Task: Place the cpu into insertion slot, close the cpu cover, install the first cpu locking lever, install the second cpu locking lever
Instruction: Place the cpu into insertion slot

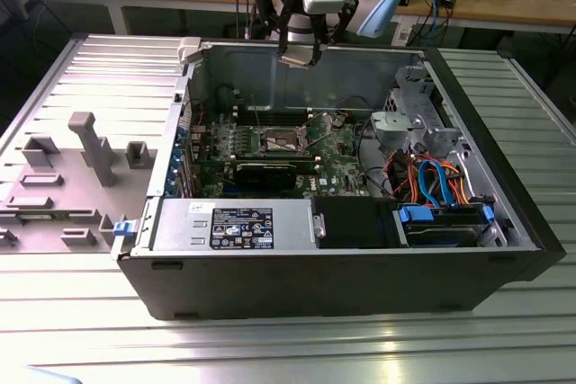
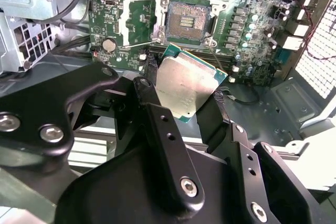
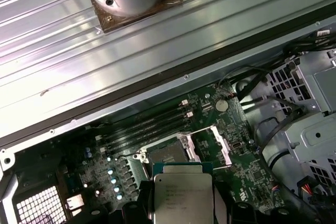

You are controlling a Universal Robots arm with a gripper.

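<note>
My gripper hangs above the open computer case, over its back wall, shut on the cpu. In both wrist views the cpu is a silvery square chip with a green edge, pinched between two black fingers. The insertion slot lies uncovered on the green board, well below the chip. The cpu cover stands swung open beside the slot. Thin wire levers stick out near the slot.
Long black memory slots run behind the socket. A power supply and black shroud fill the case front; a drive cage and coloured cables sit on the exterior view's right. A grey plastic fixture lies left of the case.
</note>
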